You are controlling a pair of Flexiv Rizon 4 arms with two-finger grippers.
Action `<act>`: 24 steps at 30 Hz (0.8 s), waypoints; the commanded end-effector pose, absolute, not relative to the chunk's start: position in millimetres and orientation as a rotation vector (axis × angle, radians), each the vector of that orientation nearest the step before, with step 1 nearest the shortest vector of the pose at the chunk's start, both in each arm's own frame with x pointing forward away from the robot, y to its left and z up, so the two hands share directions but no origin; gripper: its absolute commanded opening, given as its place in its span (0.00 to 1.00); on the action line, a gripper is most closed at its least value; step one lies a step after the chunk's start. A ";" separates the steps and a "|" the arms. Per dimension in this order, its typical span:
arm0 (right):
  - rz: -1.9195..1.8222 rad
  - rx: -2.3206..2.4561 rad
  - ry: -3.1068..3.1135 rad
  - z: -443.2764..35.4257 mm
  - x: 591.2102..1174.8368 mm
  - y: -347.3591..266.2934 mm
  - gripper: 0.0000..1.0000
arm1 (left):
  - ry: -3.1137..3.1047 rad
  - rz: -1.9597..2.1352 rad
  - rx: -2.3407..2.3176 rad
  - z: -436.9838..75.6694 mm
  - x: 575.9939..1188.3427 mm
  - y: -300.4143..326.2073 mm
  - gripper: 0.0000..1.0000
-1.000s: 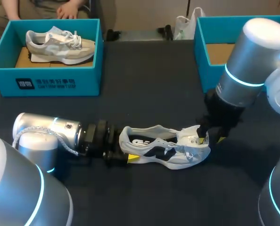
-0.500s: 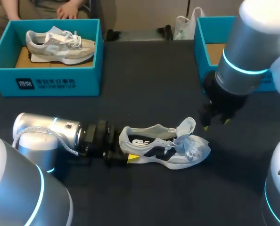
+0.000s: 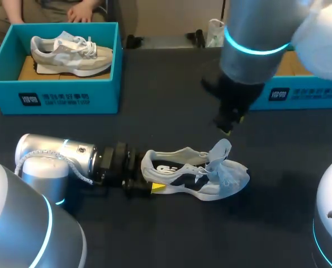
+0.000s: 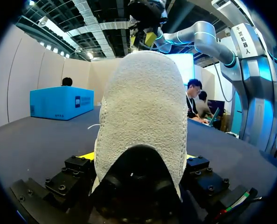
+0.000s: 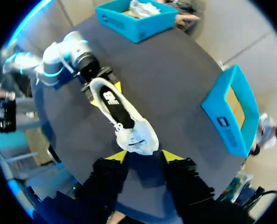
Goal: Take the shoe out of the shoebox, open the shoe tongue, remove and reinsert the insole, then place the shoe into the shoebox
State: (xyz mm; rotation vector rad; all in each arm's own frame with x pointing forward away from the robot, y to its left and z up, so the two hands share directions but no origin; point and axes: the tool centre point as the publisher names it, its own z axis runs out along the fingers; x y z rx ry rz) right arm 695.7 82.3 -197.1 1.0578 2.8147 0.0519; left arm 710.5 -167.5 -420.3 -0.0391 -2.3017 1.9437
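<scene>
The bench has a dark, matt top with no shine. At the lower centre of the head view, the shoe is pale mesh cloth with smooth black and white side panels and a thin, soft cloth tongue. Its heel, seen close from the left wrist, is rough, nubby fabric above a smoother black patch. The left claw is matt black, plastic or metal, with bare screw heads and glossy yellow tips; the right claw looks alike. The left arm and right arm have smooth, satin silver shells. The upper-left shoebox is matt teal card, brown inside, and holds a second shoe of grey suede-like cloth.
</scene>
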 end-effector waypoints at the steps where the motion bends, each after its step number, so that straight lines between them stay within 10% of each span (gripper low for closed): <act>1: -0.165 0.661 2.882 -204.3 703.6 114.8 0.00 | -2.305 1.944 -0.036 -419.8 709.5 -167.7 0.00; 24: -0.013 -0.001 3.024 -232.6 701.2 163.2 0.00 | -2.305 1.944 -0.036 -419.8 709.5 -167.7 0.00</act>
